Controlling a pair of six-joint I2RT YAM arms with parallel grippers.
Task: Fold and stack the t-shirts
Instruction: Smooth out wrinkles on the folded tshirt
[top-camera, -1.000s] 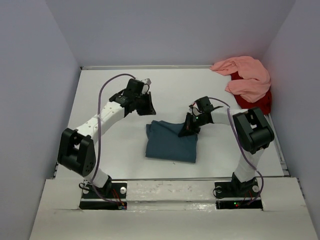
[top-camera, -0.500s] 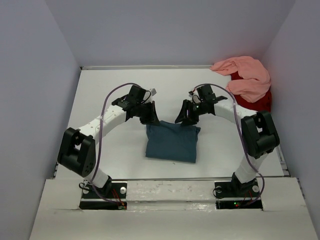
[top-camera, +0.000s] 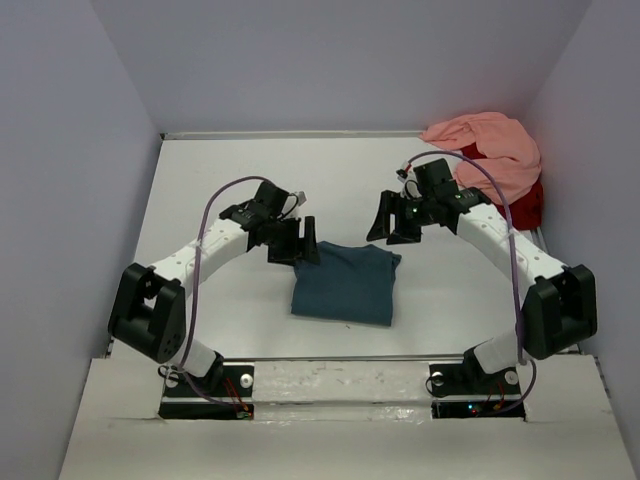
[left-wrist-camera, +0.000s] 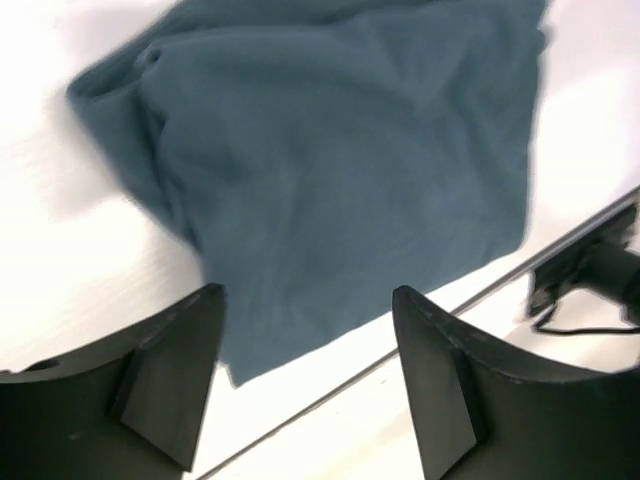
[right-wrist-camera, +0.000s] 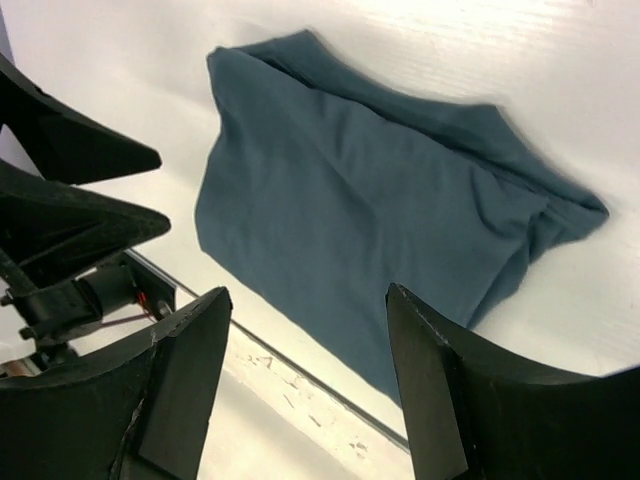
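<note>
Nothing can be read in any view: no text, label, brand, number or sign. The dark teal-blue t-shirt (top-camera: 343, 285) shows only plain cloth on its upper face. The salmon pink t-shirt (top-camera: 495, 150), well apart from it toward the far right corner, bears no marking that can be made out.

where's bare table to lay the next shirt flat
Bare: back-left table, between back wall and left arm; also the strip right of the teal shirt. Crowded: back-right corner, pink shirt heaped over red shirt.
</note>
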